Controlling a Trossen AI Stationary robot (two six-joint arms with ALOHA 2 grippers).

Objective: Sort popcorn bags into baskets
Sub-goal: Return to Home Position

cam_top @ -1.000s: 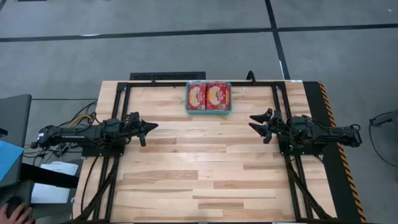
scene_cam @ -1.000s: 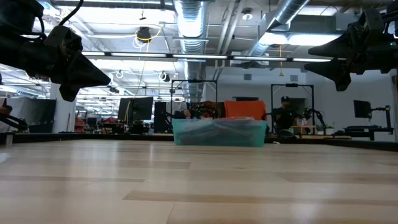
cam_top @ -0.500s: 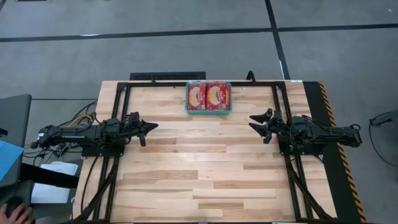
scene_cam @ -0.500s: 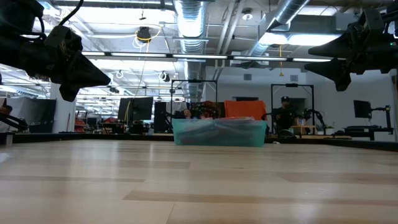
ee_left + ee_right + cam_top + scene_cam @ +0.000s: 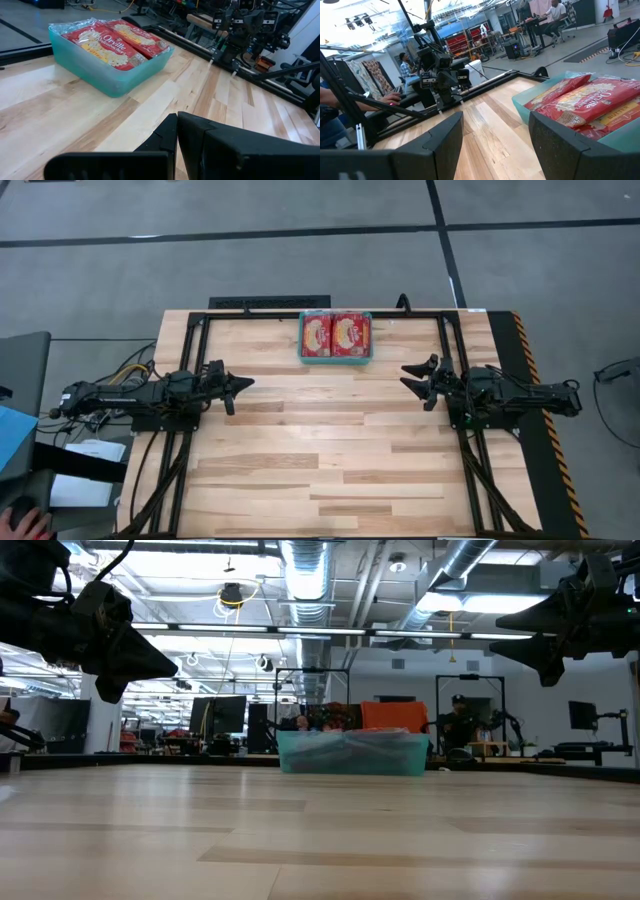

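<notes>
The popcorn bags (image 5: pixel 337 334) lie in the teal basket (image 5: pixel 336 360), between and well apart from both grippers. The left gripper (image 5: pixel 246 383) seems pressed together, the right gripper (image 5: pixel 406 376) spread.

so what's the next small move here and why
Probably just close the right gripper and leave both arms parked at the table's sides: it stands open, the left gripper is shut, and the popcorn bags in view all lie in the teal tray.

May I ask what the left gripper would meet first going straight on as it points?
Probably the right gripper, facing the left gripper across the table; the line seems to miss the teal basket.
</notes>
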